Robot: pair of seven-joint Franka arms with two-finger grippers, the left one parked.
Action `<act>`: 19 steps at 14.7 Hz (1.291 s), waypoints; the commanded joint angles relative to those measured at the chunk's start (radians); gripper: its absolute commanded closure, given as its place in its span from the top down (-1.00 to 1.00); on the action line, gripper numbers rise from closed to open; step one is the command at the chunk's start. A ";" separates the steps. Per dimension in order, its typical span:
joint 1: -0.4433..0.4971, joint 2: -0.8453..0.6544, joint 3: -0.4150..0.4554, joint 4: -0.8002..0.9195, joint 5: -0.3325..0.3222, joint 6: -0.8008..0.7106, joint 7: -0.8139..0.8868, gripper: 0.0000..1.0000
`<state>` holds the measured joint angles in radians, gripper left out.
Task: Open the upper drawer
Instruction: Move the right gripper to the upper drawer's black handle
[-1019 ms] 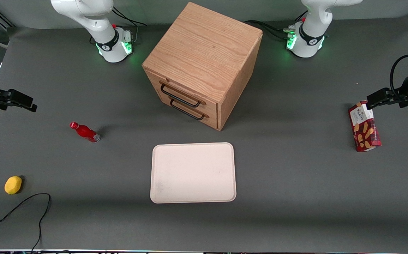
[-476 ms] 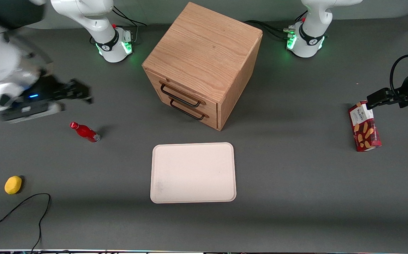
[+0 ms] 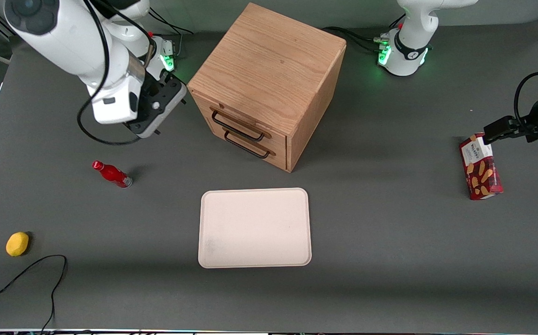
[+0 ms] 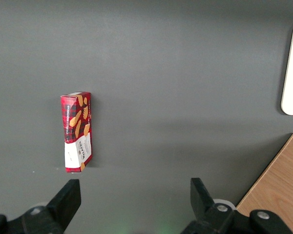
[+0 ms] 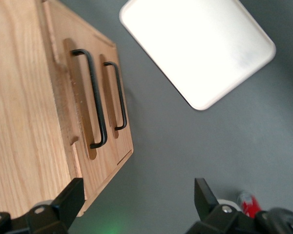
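The wooden cabinet [image 3: 269, 70] stands at the table's middle with both drawers shut. The upper drawer [image 3: 232, 115] has a thin black wire handle [image 3: 237, 126]; the lower drawer [image 3: 250, 148] sits just below it. My right gripper [image 3: 169, 95] hangs open and empty beside the cabinet, toward the working arm's end, well above the drawer fronts and apart from them. In the right wrist view the upper drawer's handle [image 5: 94, 97] and the lower drawer's handle [image 5: 118, 95] lie ahead of the open gripper [image 5: 136, 187].
A cream tray [image 3: 254, 228] lies in front of the cabinet, nearer the camera. A red bottle [image 3: 112, 174] lies under the arm, and a lemon [image 3: 17, 244] and a black cable [image 3: 27, 279] lie nearer the camera. A biscuit box [image 3: 480, 166] lies at the parked arm's end.
My right arm has swung in from the table's edge at the working arm's end to just beside the cabinet. The drawers and the other objects have not moved.
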<state>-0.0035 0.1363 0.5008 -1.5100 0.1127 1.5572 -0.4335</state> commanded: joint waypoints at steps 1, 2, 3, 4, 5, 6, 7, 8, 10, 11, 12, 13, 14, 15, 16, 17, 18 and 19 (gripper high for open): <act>-0.009 0.017 0.013 -0.036 0.097 0.023 -0.082 1.00; -0.009 0.019 0.012 -0.047 0.114 0.040 -0.083 1.00; -0.009 0.022 0.013 -0.070 0.114 0.075 -0.085 1.00; -0.007 0.026 0.018 -0.100 0.116 0.119 -0.087 1.00; -0.007 0.028 0.030 -0.136 0.116 0.160 -0.087 1.00; -0.006 0.029 0.035 -0.180 0.116 0.213 -0.087 1.00; -0.004 0.031 0.039 -0.226 0.116 0.272 -0.085 1.00; -0.004 0.031 0.053 -0.267 0.116 0.332 -0.085 1.00; -0.003 0.046 0.071 -0.318 0.116 0.424 -0.082 1.00; -0.001 0.051 0.074 -0.329 0.116 0.443 -0.082 1.00; -0.001 0.058 0.076 -0.332 0.116 0.454 -0.082 1.00; 0.000 0.065 0.076 -0.332 0.116 0.455 -0.079 1.00; 0.013 0.074 0.076 -0.332 0.116 0.457 -0.074 1.00; 0.017 0.081 0.076 -0.332 0.117 0.457 -0.070 1.00; 0.025 0.089 0.076 -0.331 0.122 0.458 -0.067 1.00; 0.036 0.094 0.076 -0.332 0.127 0.458 -0.065 1.00; 0.039 0.100 0.076 -0.332 0.128 0.458 -0.064 1.00; 0.040 0.106 0.076 -0.331 0.131 0.458 -0.064 1.00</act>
<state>0.0246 0.2274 0.5792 -1.8434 0.2146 2.0010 -0.4915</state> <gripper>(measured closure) 0.000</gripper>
